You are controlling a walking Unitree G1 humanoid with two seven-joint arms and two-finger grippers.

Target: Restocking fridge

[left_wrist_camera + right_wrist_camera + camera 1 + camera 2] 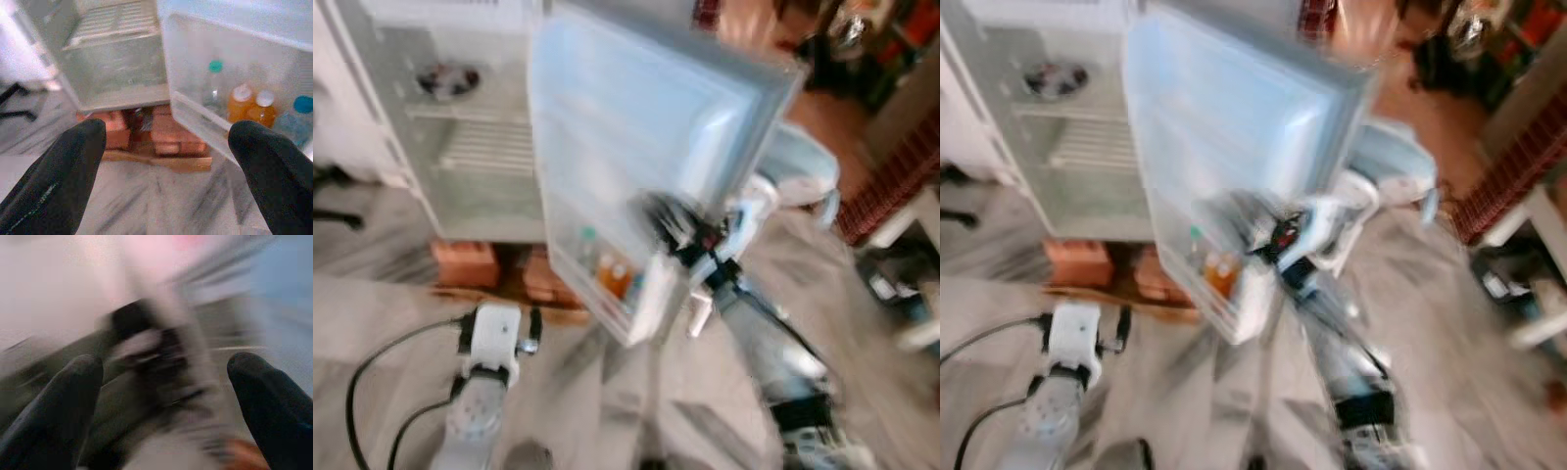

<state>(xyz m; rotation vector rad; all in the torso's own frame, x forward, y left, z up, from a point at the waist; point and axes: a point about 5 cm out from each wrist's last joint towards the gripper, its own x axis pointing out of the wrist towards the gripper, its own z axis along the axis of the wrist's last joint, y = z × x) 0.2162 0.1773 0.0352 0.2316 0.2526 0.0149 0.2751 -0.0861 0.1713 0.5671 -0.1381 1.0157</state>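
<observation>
A small white fridge (470, 147) stands open, a dark and white item on its upper shelf. Its door (636, 117) swings out towards me. The lower door shelf (195, 110) holds a clear bottle with a green cap (213, 88), two orange bottles (249, 105) and a blue-capped bottle (298, 115). My right gripper (661, 217) is up at the door's lower outer edge; the view is blurred, with its fingers (73, 396) spread open. My left gripper (499, 318) hangs low over the floor in front of the fridge, open, with nothing between its fingers (63, 161).
The fridge rests on red bricks (465, 262) and a wooden board (161, 161). My left arm's black cable (372, 372) loops above the marble floor at left. A pale blue and white chair (803, 166) stands behind the door, with clutter at the right.
</observation>
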